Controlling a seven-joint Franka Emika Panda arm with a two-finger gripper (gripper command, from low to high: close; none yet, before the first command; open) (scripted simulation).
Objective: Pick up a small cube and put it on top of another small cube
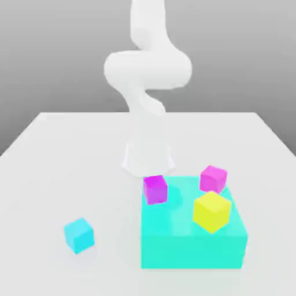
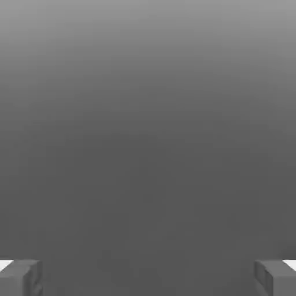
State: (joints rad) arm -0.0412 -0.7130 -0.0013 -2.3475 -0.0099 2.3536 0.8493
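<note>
The small sky-blue cube [image 1: 78, 235] sits alone on the white table [image 1: 69, 156], toward the front on the exterior view's left. One magenta cube [image 1: 155, 189] rests at the far left corner of the big turquoise block [image 1: 193, 245], and a second magenta cube [image 1: 213, 178] rests at its far right edge. The white arm [image 1: 147, 75] rises behind the block and bends upward. In the hand view my gripper [image 2: 148, 280] is open, its grey fingertips [image 2: 20, 278] far apart with only grey background between them.
A yellow cube [image 1: 212, 211], larger than the magenta ones, stands on top of the turquoise block toward its right. The arm's base [image 1: 148, 157] stands just behind the block. The table extends wide to the exterior view's left.
</note>
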